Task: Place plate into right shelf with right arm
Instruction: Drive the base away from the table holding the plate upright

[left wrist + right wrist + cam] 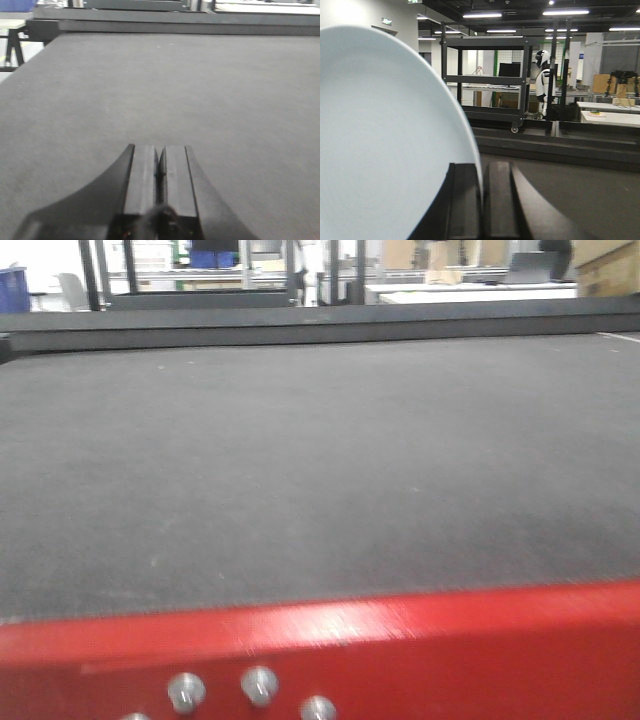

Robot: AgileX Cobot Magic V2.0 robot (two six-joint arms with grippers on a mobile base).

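**Plate Held on Edge in Right Gripper Above Grey Workbench**

The left gripper [160, 162] is seen low over the grey mat [200, 90]. Its two fingers are pressed flat together and nothing is caught between them.

In the front view, one blue bin [12, 288] is shown far back at ten o'clock, too blurred for any contents to be told. A second blue shape [212, 258] is glimpsed at eleven o'clock. The mat is spread across the whole middle of the picture. Cardboard boxes [606, 270] are stacked at two o'clock, though their number cannot be made out. Along the bottom, at six o'clock, the red frame [420, 650] is studded with three silver bolt heads [259, 684], and a fourth is cut off by the lower edge.

In the right wrist view, the single white plate [380, 140] is pictured at nine o'clock, stood on its edge and filling the left half of the picture. Its rim is pinched at six o'clock in the right gripper [482, 175], whose two fingers are closed to a narrow slit on either side of it. Beyond, at twelve o'clock, one black cart [485, 80] with three shelf levels is parked on casters. One white-and-black figure [543, 75] is stood just to its right. At three o'clock a pale table [615, 119] is seen, and the small yellowish thing lying on it cannot be identified.
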